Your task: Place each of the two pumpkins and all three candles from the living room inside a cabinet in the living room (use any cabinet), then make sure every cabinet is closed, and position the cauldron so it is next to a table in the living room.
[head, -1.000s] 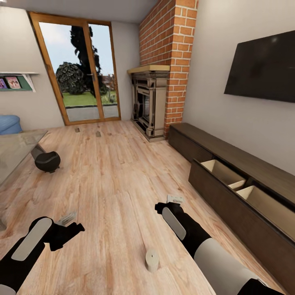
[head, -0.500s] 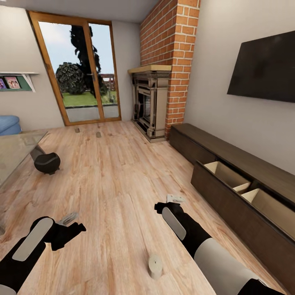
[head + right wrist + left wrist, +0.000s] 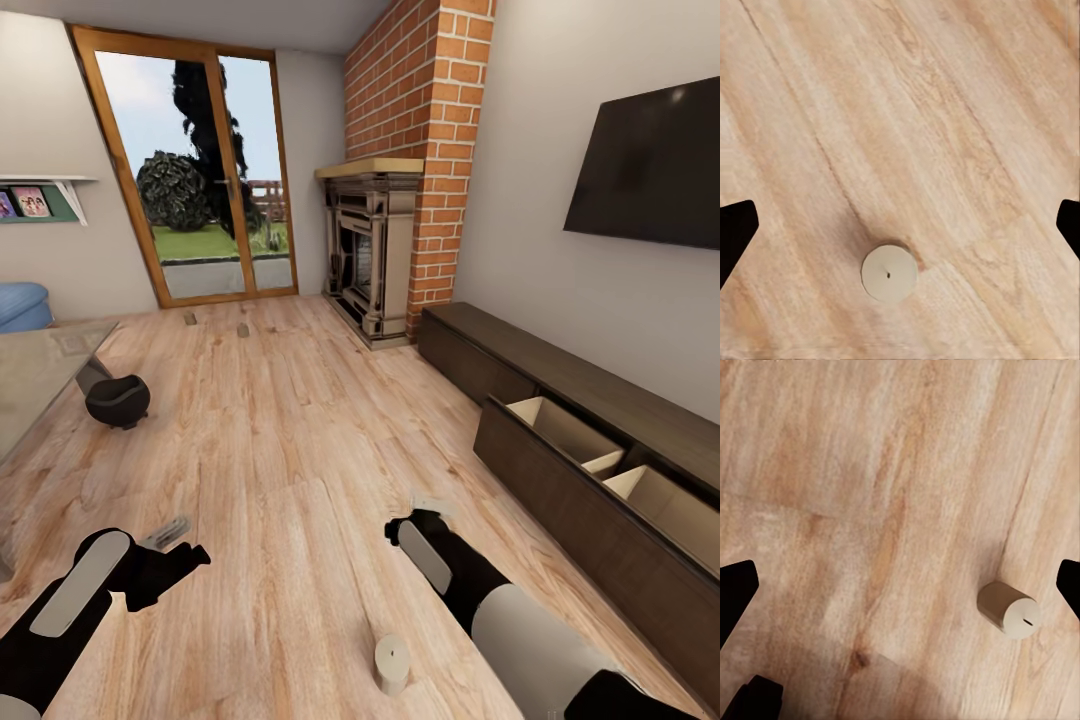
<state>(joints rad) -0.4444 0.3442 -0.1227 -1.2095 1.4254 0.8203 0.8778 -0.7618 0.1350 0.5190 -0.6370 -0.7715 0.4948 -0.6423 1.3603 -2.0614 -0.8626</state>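
One short beige candle (image 3: 392, 663) stands upright on the pale wooden plank floor (image 3: 270, 440), close in front of the robot and between its two arms. The right gripper (image 3: 900, 225) hangs above the candle with its jaws wide apart and nothing between them, which looks like a lining-up for a grab from above. The left gripper (image 3: 900, 585) is likewise spread and empty, held off to the side where it leaves the way clear; the candle sits nearer one of its fingertips than the other.

Off to the robot's right, the long low dark-brown wooden cabinet (image 3: 560, 400) runs along the wall with two drawers pulled out, their pale interiors showing, so a drop-off place stands ready and both drawers will need shutting afterwards. The small round black cauldron (image 3: 118, 400) rests on the floor just beside the corner of a glass-topped table (image 3: 35, 380), so that part of the task appears settled.
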